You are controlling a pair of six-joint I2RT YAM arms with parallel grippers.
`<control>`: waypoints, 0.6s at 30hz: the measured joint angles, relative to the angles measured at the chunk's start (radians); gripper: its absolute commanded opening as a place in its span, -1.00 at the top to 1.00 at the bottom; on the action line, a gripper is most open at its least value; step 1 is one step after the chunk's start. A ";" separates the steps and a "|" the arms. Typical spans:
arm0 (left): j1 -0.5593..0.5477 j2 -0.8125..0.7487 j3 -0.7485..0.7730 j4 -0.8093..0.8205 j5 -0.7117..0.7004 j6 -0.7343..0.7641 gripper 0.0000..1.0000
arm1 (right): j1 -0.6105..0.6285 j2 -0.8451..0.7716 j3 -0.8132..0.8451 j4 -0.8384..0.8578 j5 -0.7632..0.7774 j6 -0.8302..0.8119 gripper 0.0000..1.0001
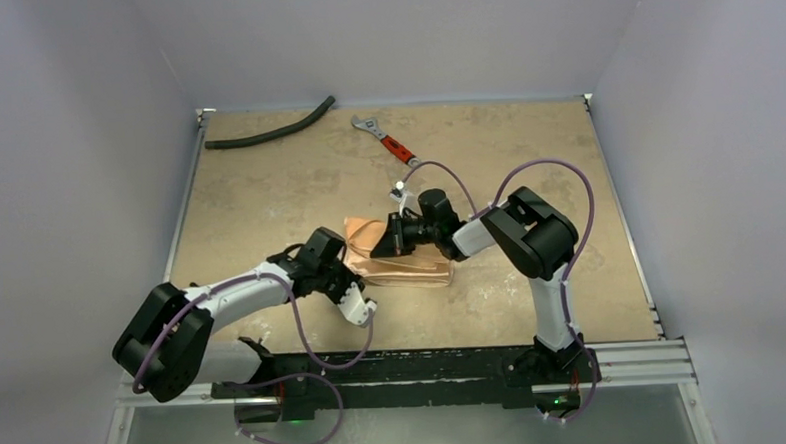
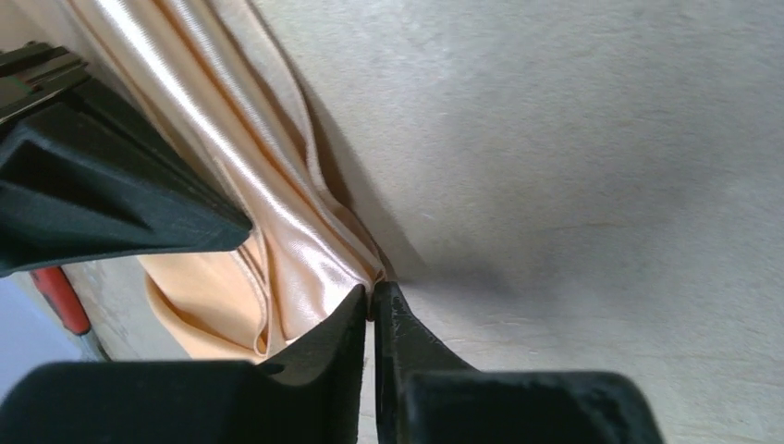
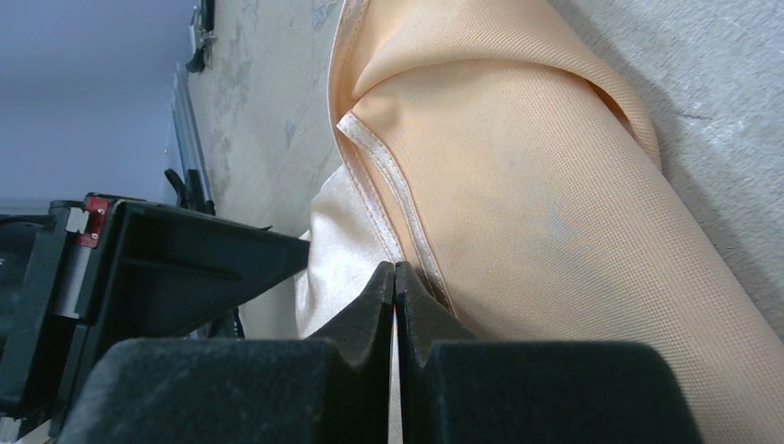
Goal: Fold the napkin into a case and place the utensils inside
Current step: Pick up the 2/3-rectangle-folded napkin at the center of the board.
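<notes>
Napkin: the napkin point(image 1: 416, 271) sits mid-table point(image 1: 267, 187), a bunched, part-folded strip, not yet a flat case.
Long axis: runs roughly left to right across the table, squarely between the two arms.
Left hand: the left hand point(image 2: 372, 301) is at the strip's left end, tips all but together, pinching a gathered edge down at the table.
Right hand: the right hand point(image 3: 395, 277) comes in from the right over the top layer, tips pressed together at the hem and apparently nipping it.
Nearer arm: neither, since both are at the strip's left part.
Next fold, my call: it turns across that axis.
Utensils: none in view.
</notes>
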 measured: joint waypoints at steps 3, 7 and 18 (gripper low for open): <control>0.000 0.003 0.009 0.032 -0.003 -0.062 1.00 | 0.001 0.000 -0.004 0.011 0.004 -0.001 0.95; 0.000 0.010 0.051 0.043 -0.005 -0.142 1.00 | 0.002 -0.002 -0.004 0.010 0.005 -0.008 0.92; 0.000 0.060 0.203 -0.081 0.025 -0.274 0.48 | 0.005 -0.112 -0.010 -0.081 0.060 -0.085 0.70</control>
